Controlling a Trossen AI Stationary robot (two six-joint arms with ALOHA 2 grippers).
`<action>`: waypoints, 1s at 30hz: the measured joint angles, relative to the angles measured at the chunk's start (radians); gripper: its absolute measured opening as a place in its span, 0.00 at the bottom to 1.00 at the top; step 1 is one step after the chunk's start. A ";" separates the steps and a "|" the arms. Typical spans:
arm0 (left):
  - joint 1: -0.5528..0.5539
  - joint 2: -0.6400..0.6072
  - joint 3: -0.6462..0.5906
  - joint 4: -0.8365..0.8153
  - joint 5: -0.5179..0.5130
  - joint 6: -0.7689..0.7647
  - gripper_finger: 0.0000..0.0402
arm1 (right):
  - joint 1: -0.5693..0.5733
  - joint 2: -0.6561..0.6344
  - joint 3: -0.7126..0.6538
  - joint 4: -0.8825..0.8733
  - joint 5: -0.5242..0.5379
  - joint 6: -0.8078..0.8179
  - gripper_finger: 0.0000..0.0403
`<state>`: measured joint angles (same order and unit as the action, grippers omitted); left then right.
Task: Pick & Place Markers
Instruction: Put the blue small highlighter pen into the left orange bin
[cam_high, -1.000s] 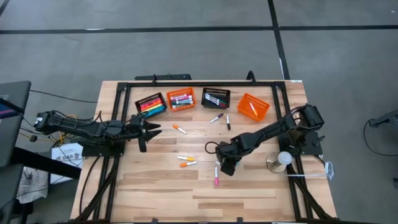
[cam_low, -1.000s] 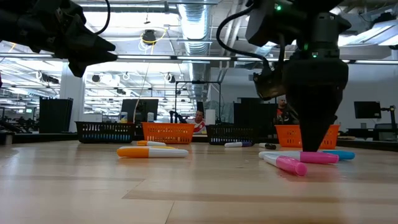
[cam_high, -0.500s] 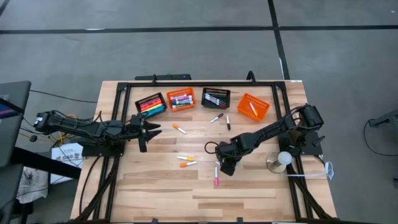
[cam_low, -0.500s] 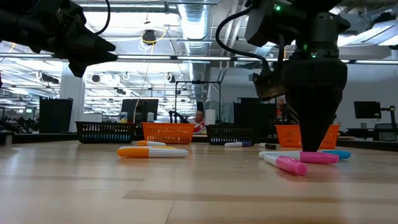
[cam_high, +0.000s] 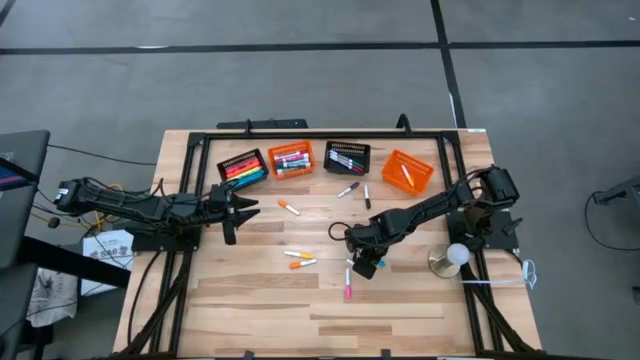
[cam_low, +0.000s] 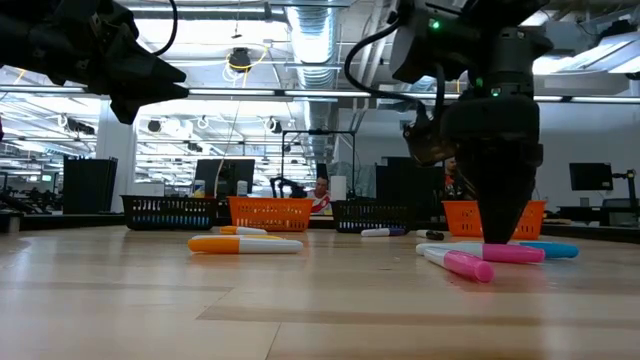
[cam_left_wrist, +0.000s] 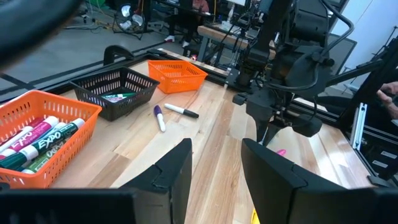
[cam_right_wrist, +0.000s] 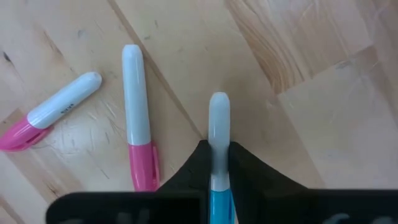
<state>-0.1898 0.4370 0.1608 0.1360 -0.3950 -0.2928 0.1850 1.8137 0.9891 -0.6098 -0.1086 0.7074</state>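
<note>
My right hand (cam_right_wrist: 219, 163) points straight down at the wooden counter (cam_high: 400, 310) near its middle, and its two fingers (cam_right_wrist: 245, 168) are pressed against either side of a blue-capped marker (cam_right_wrist: 218, 149) with a pale barrel, clamped on it. The low view shows that marker (cam_low: 545, 249) lying flat on the wood with the tip of my right hand (cam_low: 500, 232) down at it. Just beside it lie two pink-capped markers: one (cam_right_wrist: 138, 124) roughly parallel to the one I hold, the other (cam_right_wrist: 50, 111) slanted away from it. From above, one of these pink-capped markers (cam_high: 348, 284) runs toward 6 o'clock from my right hand (cam_high: 362, 266). Toward 9 o'clock from there, a yellow-capped and an orange-capped marker (cam_high: 300, 258) rest close together, and another orange-capped one (cam_high: 289, 208) lies farther up the counter toward 11 o'clock. A purple-capped marker (cam_high: 348, 189) and a black-capped marker (cam_high: 367, 197) sit near the far row of baskets. That row, along the 12 o'clock edge, holds a black basket (cam_high: 242, 167) of mixed colours, an orange basket (cam_high: 291, 159) of markers, a second black basket (cam_high: 347, 157) and a tilted orange basket (cam_high: 407, 172). My left hand (cam_high: 236, 211) hovers over the counter's 9 o'clock side, its fingers (cam_left_wrist: 174, 171) spread apart with nothing between them.
</note>
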 joint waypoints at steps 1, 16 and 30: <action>0.000 0.000 0.000 0.000 0.000 0.000 0.34 | -0.003 0.000 0.000 0.000 -0.004 0.000 0.06; 0.000 0.000 0.000 0.000 0.000 -0.003 0.34 | -0.012 -0.026 -0.002 0.008 -0.022 -0.001 0.07; 0.000 0.000 0.000 0.000 0.000 -0.003 0.34 | -0.076 -0.168 -0.004 -0.022 0.021 -0.027 0.07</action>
<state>-0.1902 0.4370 0.1608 0.1360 -0.3946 -0.2958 0.1090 1.6460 0.9852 -0.6320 -0.0872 0.6807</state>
